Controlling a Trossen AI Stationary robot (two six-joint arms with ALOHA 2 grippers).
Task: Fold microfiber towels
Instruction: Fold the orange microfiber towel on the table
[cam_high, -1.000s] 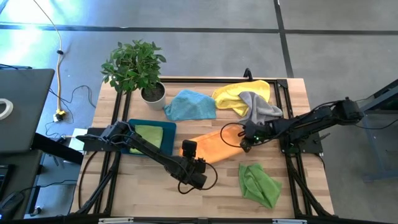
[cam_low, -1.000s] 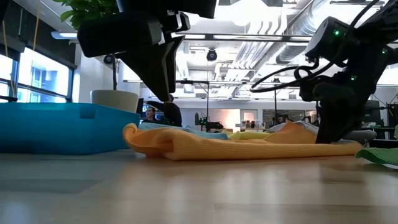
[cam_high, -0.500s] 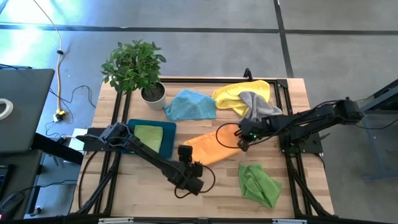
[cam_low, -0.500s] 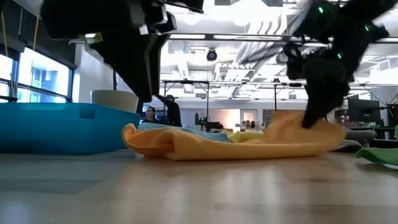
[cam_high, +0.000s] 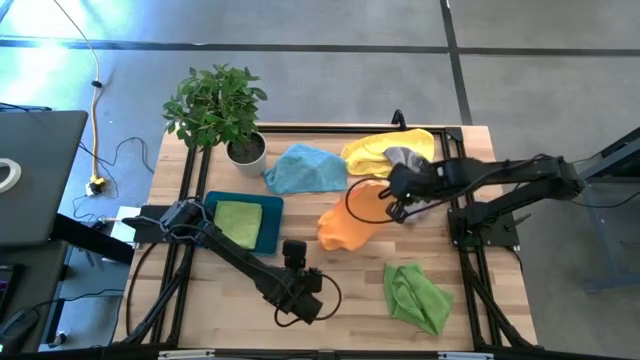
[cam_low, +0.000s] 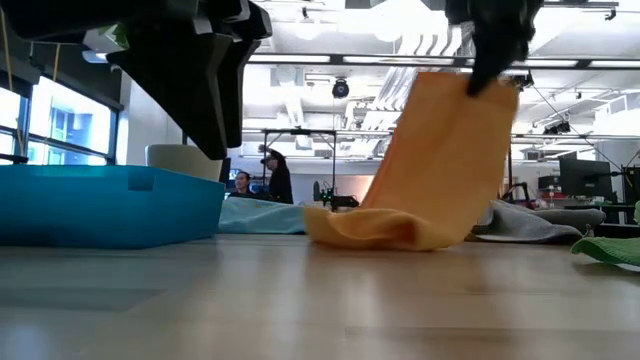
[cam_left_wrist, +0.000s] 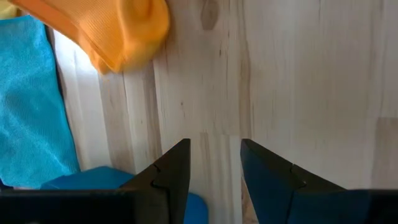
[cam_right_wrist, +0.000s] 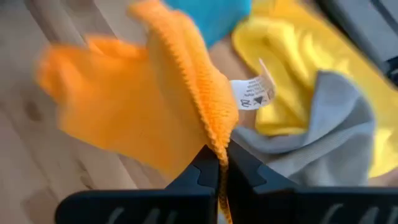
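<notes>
- The wooden table (cam_high: 340, 300) carries everything; its near middle is bare.
- The left arm reaches across the near side, and the left gripper (cam_high: 297, 297) hangs over bare wood near the front edge. Its fingers (cam_left_wrist: 171, 174) are parted a moderate way and grip nothing. A second ago it sat closer to the orange towel; it has backed off toward the front.
- The potted plant (cam_high: 218, 110) stands at the far left corner.
- The teal tray (cam_high: 268, 228) lies left of centre with one lime green towel (cam_high: 238, 220) already flat inside it.
- The orange towel (cam_high: 352, 222) is the one being worked. A second ago it lay stretched flat along the table; now one edge is lifted high and the rest hangs down to a bunched fold on the wood, as the low view shows.
- The right gripper (cam_right_wrist: 219, 163) is pinched tight on that raised edge, beside the care label (cam_right_wrist: 252, 93), above the grey towel (cam_high: 405, 158).
- The yellow towel (cam_high: 380, 148) and blue towel (cam_high: 305, 168) lie crumpled along the far side; a second lime green towel (cam_high: 415, 295) lies loose near the front right.
- Judgement: the lift looks like the start of doubling the orange towel over itself; four loose towels remain unfolded.
</notes>
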